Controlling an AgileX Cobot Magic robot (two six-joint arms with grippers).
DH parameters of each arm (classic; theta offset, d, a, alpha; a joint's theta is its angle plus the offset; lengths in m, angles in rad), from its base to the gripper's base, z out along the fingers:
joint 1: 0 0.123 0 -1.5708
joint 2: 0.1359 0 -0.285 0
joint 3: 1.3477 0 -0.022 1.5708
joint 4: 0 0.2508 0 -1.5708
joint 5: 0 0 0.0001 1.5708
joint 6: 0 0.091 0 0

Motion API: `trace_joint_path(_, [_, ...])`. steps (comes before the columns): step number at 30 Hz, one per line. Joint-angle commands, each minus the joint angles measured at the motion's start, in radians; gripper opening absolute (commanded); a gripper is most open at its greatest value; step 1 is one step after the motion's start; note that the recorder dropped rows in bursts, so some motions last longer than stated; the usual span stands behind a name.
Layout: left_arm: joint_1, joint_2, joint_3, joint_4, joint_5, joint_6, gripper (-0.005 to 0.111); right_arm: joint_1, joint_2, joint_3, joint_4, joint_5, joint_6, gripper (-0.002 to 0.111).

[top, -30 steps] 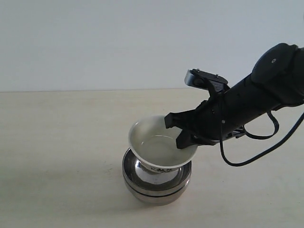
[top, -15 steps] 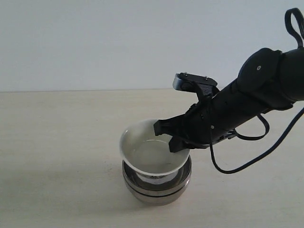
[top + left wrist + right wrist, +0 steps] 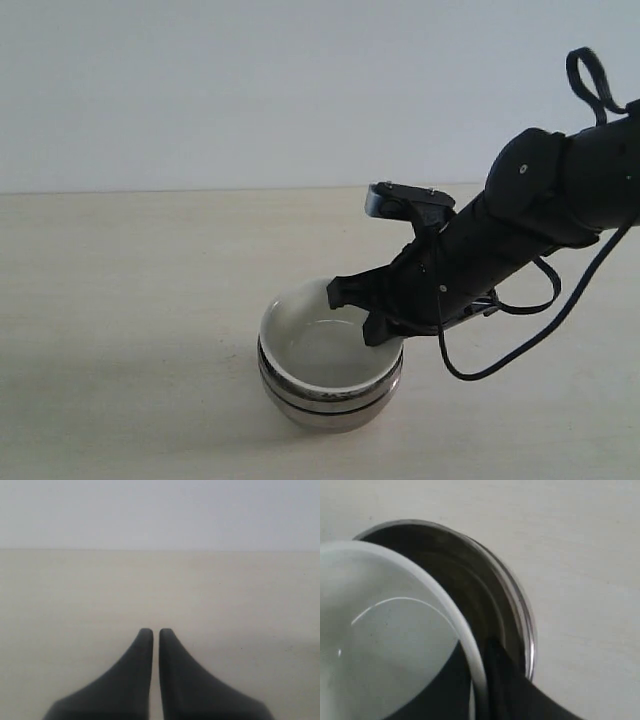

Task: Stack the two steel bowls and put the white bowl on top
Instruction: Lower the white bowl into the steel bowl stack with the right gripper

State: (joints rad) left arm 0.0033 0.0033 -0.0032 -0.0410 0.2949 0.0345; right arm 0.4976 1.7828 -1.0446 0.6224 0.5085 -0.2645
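A pale table (image 3: pixel 120 300) fills the lower two thirds of the exterior view, with a plain light wall (image 3: pixel 250 90) above it. The black right arm (image 3: pixel 545 210) slants down from the upper right edge toward the lower middle, and a black cable (image 3: pixel 500 360) loops under it. At the lower middle the two steel bowls (image 3: pixel 330 412) stand nested one inside the other on the table, showing as stacked shiny bands. The white bowl (image 3: pixel 300 345) sits inside the top steel one, upright, its rim just above the steel rim. The right gripper (image 3: pixel 358 312) is closed on the right side of the white bowl's rim: the right wrist view shows one finger inside the bowl and the other outside, between the white wall and the steel wall. The left gripper (image 3: pixel 151 632) shows only in its own wrist view, above bare table, its two fingers drawn together with a thin slit between them and nothing held.
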Motion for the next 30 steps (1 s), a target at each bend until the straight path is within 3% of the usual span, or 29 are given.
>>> trace_joint_path(1, [0.003,-0.003,0.003,0.0,0.001,-0.002,0.004,-0.001,0.006,-0.002,0.003,-0.03,-0.009,0.0])
trace_joint_path(9, [0.003,-0.003,0.003,0.0,0.001,-0.002,0.004,-0.001,0.006,-0.002,0.016,-0.025,0.0,0.003])
trace_joint_path(10, [0.003,-0.003,0.003,0.0,0.001,-0.002,0.004,-0.001,0.006,-0.002,0.018,-0.025,0.0,0.007])
trace_joint_path(14, [0.003,-0.003,0.003,0.0,0.001,-0.002,0.004,-0.001,0.006,-0.002,0.018,-0.027,-0.006,0.048])
trace_joint_path(16, [0.003,-0.003,0.003,0.0,0.001,-0.002,0.004,-0.001,0.006,-0.002,0.018,-0.027,-0.008,0.059])
trace_joint_path(30, [0.003,-0.003,0.003,0.0,0.001,-0.002,0.004,-0.001,-0.085,-0.004,0.018,-0.012,-0.039,0.059])
